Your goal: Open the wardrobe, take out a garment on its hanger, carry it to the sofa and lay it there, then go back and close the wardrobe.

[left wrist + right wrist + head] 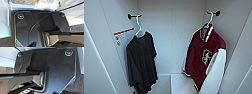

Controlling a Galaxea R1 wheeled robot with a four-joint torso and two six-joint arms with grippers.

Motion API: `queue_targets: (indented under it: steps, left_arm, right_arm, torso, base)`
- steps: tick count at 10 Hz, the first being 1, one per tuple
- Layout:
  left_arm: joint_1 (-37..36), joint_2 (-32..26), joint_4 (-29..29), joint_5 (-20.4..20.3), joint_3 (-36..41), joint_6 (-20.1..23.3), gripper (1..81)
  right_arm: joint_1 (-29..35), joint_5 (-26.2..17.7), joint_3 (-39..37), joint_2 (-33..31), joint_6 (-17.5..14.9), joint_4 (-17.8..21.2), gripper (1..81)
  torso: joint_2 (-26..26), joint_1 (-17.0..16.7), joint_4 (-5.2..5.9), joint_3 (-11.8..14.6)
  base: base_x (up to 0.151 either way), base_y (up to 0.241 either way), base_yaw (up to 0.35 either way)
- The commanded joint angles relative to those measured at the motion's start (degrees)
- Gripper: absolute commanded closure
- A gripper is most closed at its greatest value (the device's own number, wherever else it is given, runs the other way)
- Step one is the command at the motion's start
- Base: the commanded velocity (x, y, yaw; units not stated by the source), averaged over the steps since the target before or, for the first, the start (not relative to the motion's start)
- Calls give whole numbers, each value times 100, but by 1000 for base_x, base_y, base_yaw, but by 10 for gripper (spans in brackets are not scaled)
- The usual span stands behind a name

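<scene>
The wardrobe [171,37] stands open, showing its white interior in the head view. On the right hangs the garment [204,57], a dark red varsity jacket with white sleeves and a white chest emblem. Its thin white hanger [210,18] hooks over a short dark peg [215,12] on the right side wall. Both wrist views look onto the robot's own dark plate, with grey carpet and white panels at the edges.
A black T-shirt [141,62] hangs on its own white hanger [138,25] from a peg on the left wall, beside a warning label [122,36]. A white box or ledge [181,83] sits low in the wardrobe. Grey carpet [5,41] lies below.
</scene>
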Motion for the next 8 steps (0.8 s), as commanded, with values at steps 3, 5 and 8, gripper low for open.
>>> queue_targets:
  steps: [3, 5, 8]
  left_arm:
    - [-268, -30, 59, 177, -10, 29, 10]
    - [-268, -30, 76, 177, -10, 29, 10]
    - [-268, -39, 68, 177, -10, 21, 10]
  right_arm:
    - [182, -293, 37, 8, -19, -40, 10]
    - [182, -284, 37, 8, -28, -32, 10]
    - [199, -284, 46, 8, -28, -31, 10]
  torso:
    - [0, 0, -933, 0]
    - [0, 0, -1323, 135]
    - [0, 0, -1373, 81]
  base:
    - [0, 0, 0]
    - [0, 0, 0]
    - [0, 0, 0]
